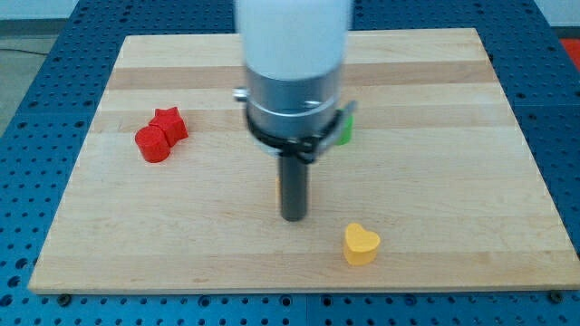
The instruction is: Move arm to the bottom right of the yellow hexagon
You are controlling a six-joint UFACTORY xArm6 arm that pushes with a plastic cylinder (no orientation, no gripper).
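On the wooden surface (435, 109), my tip (293, 217) is seen near the middle, up-left of a yellow heart block (361, 244). Only an orange-yellow sliver (278, 184) shows beside the rod; its shape and direction cannot be told. No claw is fitted, and no writing is seen.

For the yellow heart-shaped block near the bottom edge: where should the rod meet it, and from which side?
No gripping here, only pushing. My tip stands up-left of the yellow heart block, apart from it. I'd press low on its rounded left side, coming from the view's left; that side looks unobstructed.
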